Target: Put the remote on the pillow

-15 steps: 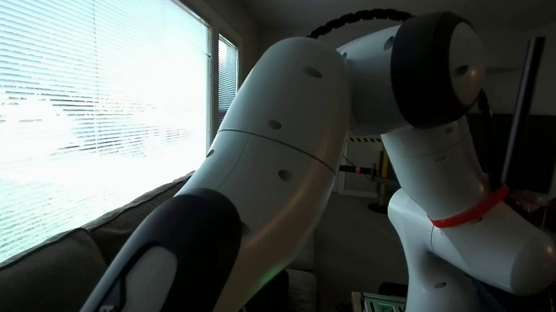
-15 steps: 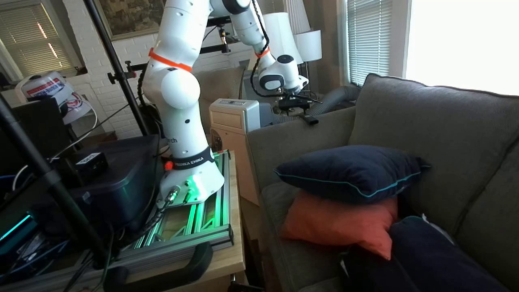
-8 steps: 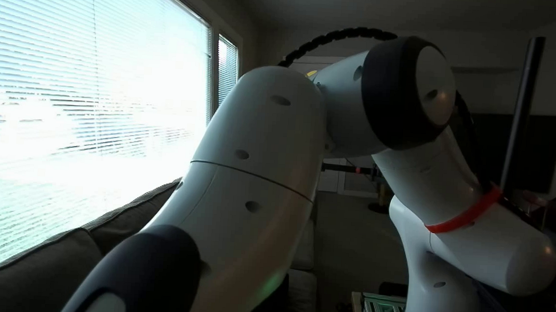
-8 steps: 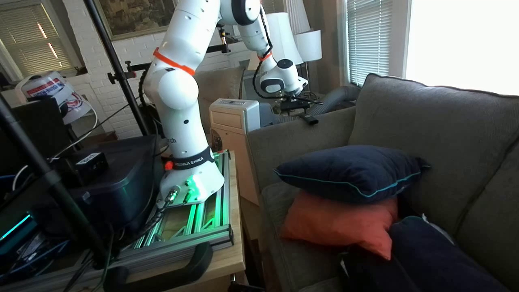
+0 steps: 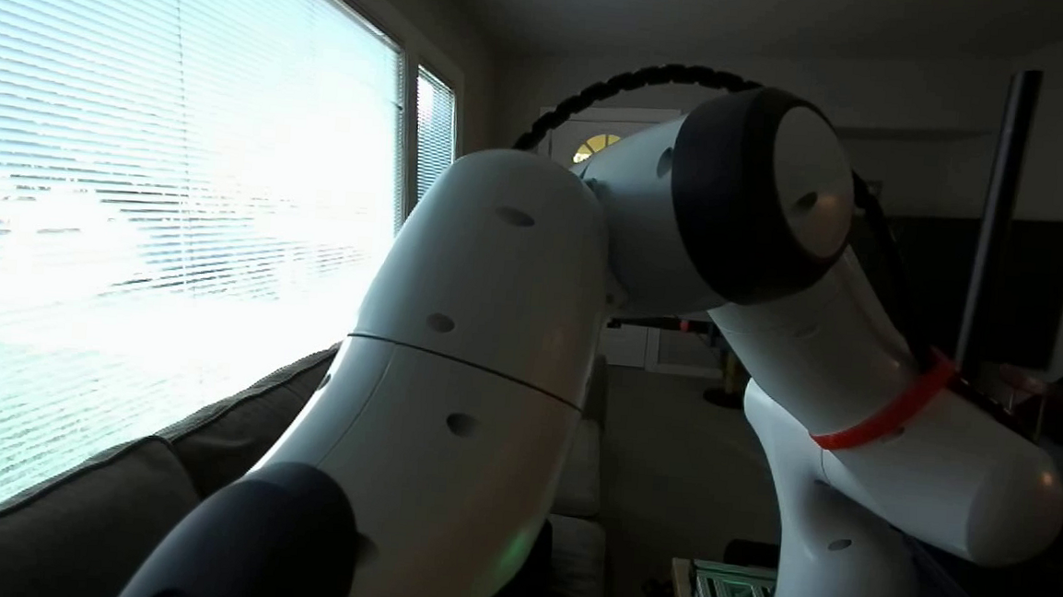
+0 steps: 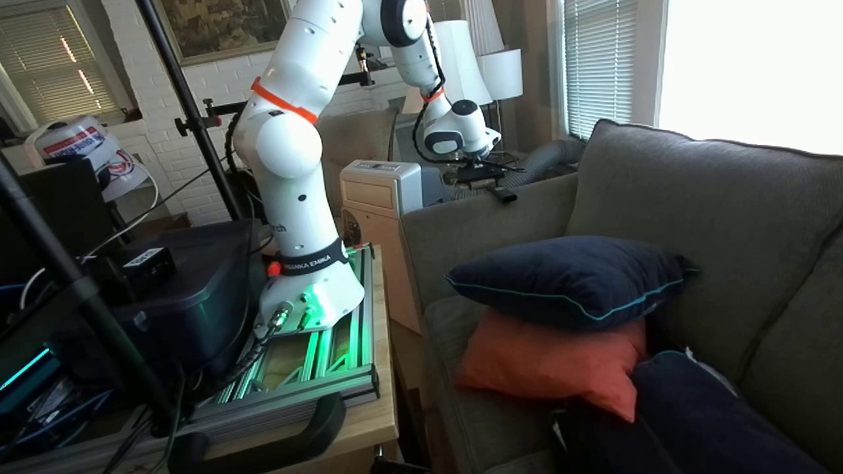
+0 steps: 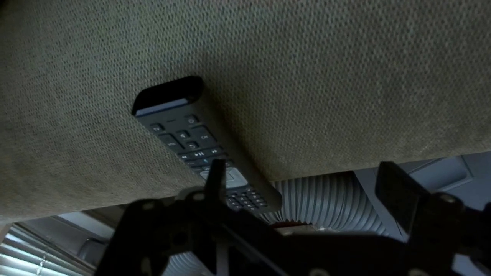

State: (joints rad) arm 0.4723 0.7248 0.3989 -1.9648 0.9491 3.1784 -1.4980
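Observation:
A dark remote (image 7: 230, 153) with buttons lies on the grey couch armrest in the wrist view. Its far end appears to overhang the armrest edge. It also shows as a small dark shape in an exterior view (image 6: 504, 194). My gripper (image 7: 302, 166) is open with nothing between its fingers. In the wrist view its left finger overlaps part of the remote, and the right finger is off to the right. The gripper (image 6: 481, 179) is at the armrest close to the remote; contact cannot be told. A navy pillow (image 6: 566, 276) with teal piping lies on an orange pillow (image 6: 553, 359).
The couch armrest (image 6: 494, 214) and backrest (image 6: 711, 217) border the pillows. Another navy pillow (image 6: 698, 408) lies at the front. A ribbed grey hose (image 7: 326, 199) is behind the armrest. A white boxy appliance (image 6: 379, 217) and lamps (image 6: 454, 59) stand near the arm.
The arm has reached forward and its elbow has come down. The gripper has shifted slightly down and right in an exterior view. The remote and pillows have not moved.

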